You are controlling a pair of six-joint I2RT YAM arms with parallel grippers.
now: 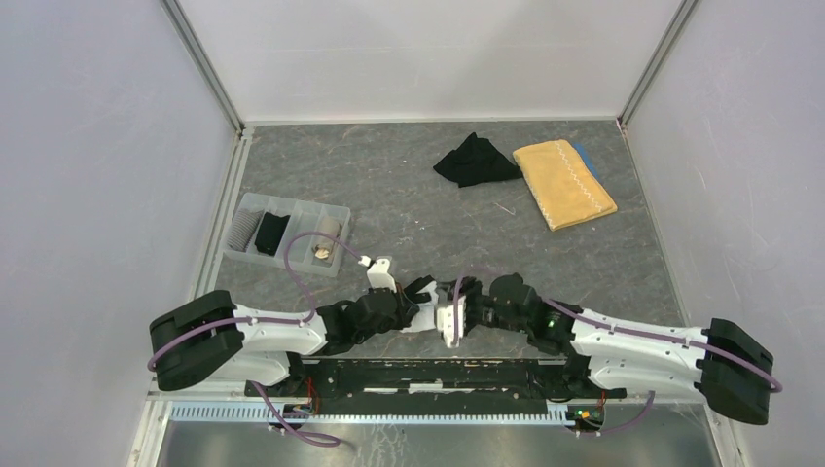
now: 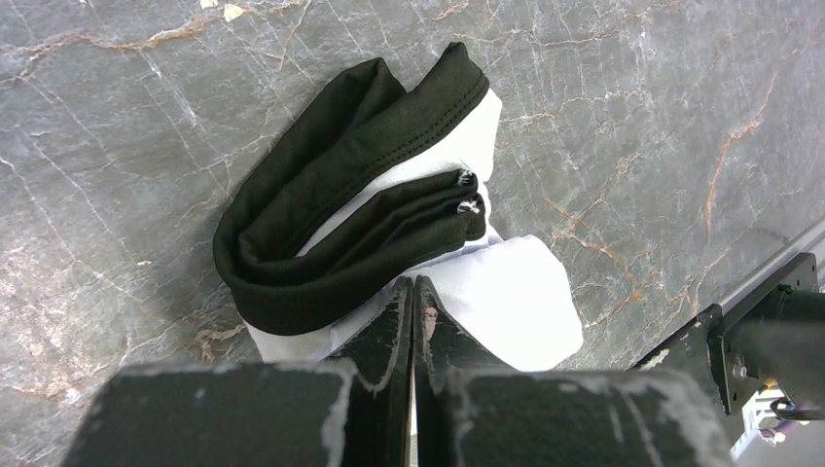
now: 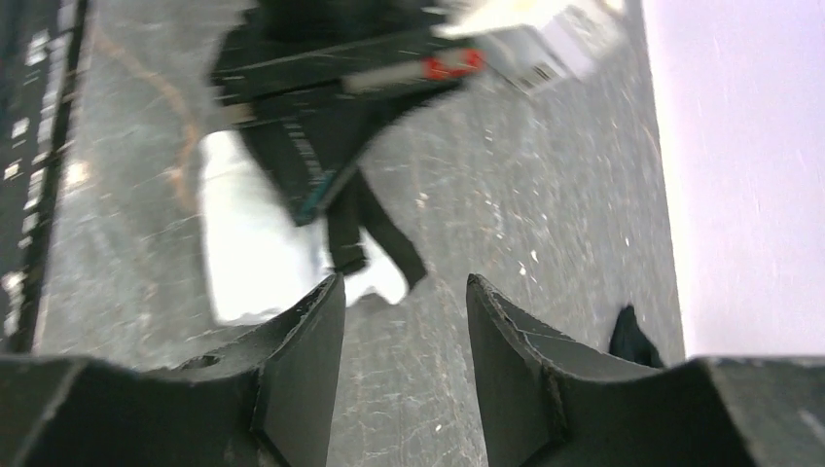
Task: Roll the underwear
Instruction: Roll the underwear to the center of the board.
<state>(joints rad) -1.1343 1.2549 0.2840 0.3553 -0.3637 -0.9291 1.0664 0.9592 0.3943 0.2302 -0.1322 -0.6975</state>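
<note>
A white underwear (image 2: 525, 292) with a black waistband (image 2: 331, 209) lies crumpled on the grey marble table near the arm bases; it also shows in the top view (image 1: 449, 323) and, blurred, in the right wrist view (image 3: 248, 253). My left gripper (image 2: 413, 284) is shut, its tips down in the white cloth, which creases towards them. My right gripper (image 3: 404, 282) is open and empty just to the right of the garment. A black underwear (image 1: 475, 161) lies in a heap at the far side.
A mustard-yellow towel (image 1: 564, 183) lies at the far right beside the black heap. A clear divided tray (image 1: 342, 226) at the left holds a grey-striped roll (image 1: 243, 229), a black roll (image 1: 270, 233) and a beige roll (image 1: 326, 248). Walls enclose three sides.
</note>
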